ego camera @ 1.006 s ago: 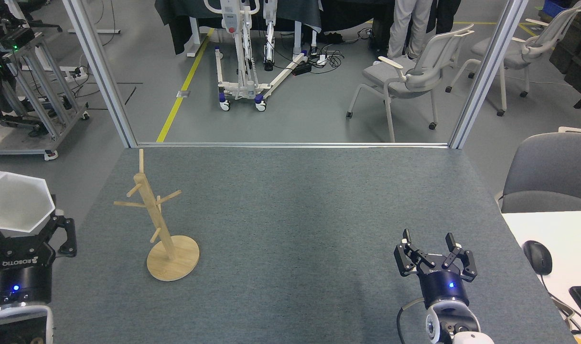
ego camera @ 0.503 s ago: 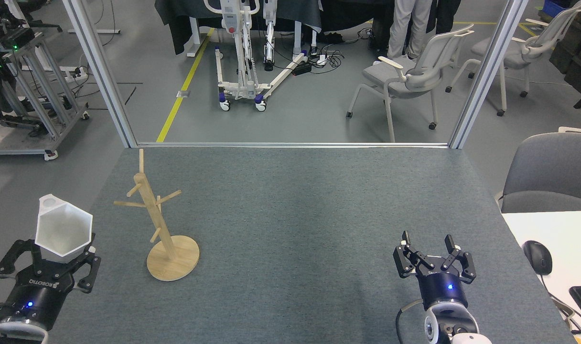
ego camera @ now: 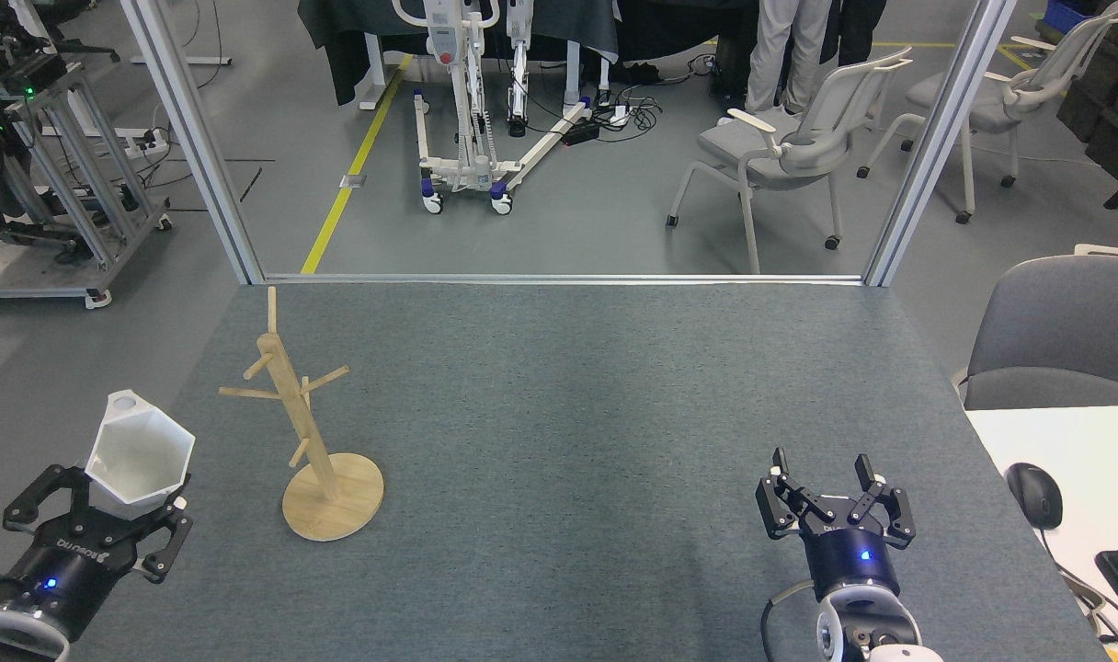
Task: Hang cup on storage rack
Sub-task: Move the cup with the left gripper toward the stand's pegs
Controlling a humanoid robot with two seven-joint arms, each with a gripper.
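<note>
So my left hand [ego camera: 122,501] is clamped around the base of the white hexagonal cup [ego camera: 142,457], mouth tipped up and toward the mug tree [ego camera: 306,432], holed tab [ego camera: 125,401] at the far rim. The tree stands just to the right of that hand on the grey desk [ego camera: 568,414], post leaning a bit, pegs angling up (the lower left one looks closest). My right hand [ego camera: 833,487] sits well apart, fingers spread, holding nothing. Left does this one, I'd say.

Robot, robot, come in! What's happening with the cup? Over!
Left gripper holding cup, left of rack. Right gripper open, empty. Cup not hung. Path clear.
</note>
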